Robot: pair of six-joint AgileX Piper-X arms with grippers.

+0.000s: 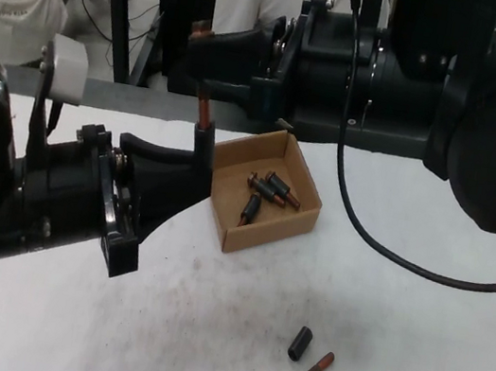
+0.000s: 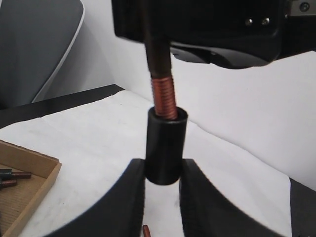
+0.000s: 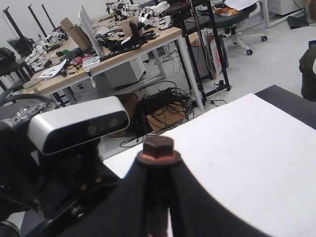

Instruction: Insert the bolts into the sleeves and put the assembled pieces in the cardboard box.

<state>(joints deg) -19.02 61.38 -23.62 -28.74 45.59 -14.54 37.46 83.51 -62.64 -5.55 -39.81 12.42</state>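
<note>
Your left fingers (image 2: 118, 202) clamp the sleeve (image 2: 165, 143) mid-frame; your right fingers (image 3: 131, 197) clamp the bolt (image 2: 160, 94), threads at its mouth. Any tilt could jam it or twist the sleeve loose.

No text, label, number or sign can be read in any of the views.
</note>
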